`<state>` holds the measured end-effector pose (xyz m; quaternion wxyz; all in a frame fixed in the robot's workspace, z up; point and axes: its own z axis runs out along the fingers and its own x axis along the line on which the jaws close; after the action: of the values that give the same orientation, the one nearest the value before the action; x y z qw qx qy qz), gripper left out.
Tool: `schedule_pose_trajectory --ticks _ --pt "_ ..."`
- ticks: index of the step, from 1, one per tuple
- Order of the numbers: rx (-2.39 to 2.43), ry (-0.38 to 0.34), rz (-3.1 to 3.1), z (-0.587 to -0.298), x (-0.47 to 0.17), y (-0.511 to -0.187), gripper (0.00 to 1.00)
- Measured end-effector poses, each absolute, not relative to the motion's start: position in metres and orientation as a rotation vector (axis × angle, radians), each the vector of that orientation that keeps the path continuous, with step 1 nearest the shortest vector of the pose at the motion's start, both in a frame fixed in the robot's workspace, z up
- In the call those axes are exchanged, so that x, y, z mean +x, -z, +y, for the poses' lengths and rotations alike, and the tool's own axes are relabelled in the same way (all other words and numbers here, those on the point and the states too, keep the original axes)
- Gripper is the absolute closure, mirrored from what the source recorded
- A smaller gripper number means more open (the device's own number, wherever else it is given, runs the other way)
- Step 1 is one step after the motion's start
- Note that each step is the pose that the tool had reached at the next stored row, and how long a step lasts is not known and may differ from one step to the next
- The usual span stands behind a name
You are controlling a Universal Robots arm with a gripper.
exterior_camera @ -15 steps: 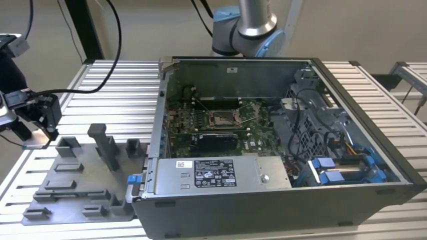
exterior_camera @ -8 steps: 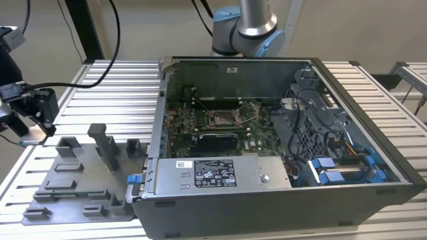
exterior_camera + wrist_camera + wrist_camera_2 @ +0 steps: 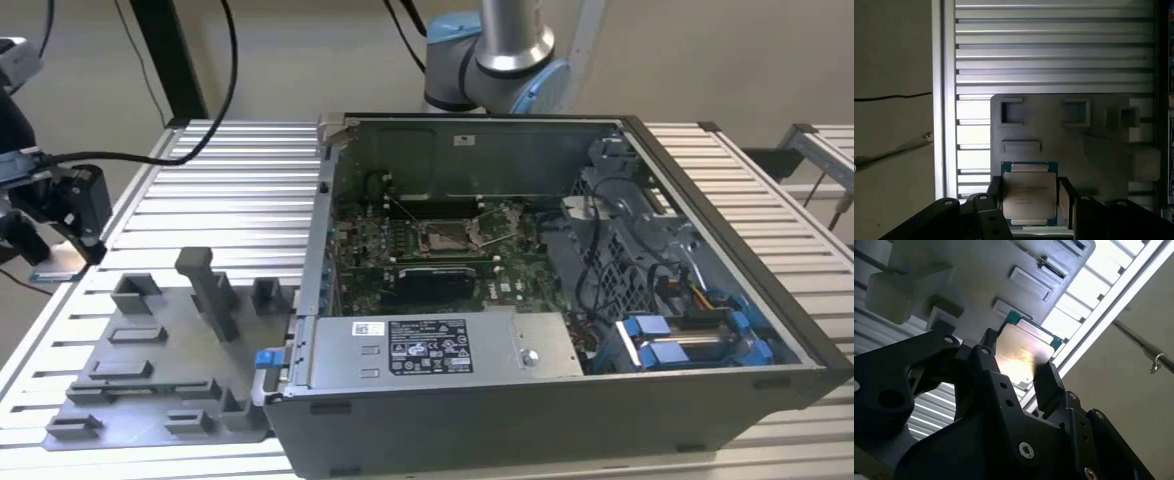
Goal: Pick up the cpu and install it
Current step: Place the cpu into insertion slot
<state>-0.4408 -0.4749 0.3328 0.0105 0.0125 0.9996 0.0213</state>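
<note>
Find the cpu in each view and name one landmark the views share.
Exterior view: the cpu hangs in the gripper at the exterior view's far left, near the grey tray.
First wrist view: the cpu sits between the fingers, before the tray.
Second wrist view: same grip, metal top glaring.
Shared landmark: the grey tray.

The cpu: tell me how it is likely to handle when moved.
The cpu looks thin, flat and metal-topped, so it is probably stiff and light. Its shiny top suggests it may be slippery. The tool holds it only by its narrow edges, so it could tilt or slip if bumped.
</note>
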Motion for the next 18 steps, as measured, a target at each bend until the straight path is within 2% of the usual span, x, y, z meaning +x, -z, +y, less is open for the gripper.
schedule_pose_trajectory --ticks 18 --pt "0.039 -0.067 3.119 -0.475 -0.441 -0.415 1.00"
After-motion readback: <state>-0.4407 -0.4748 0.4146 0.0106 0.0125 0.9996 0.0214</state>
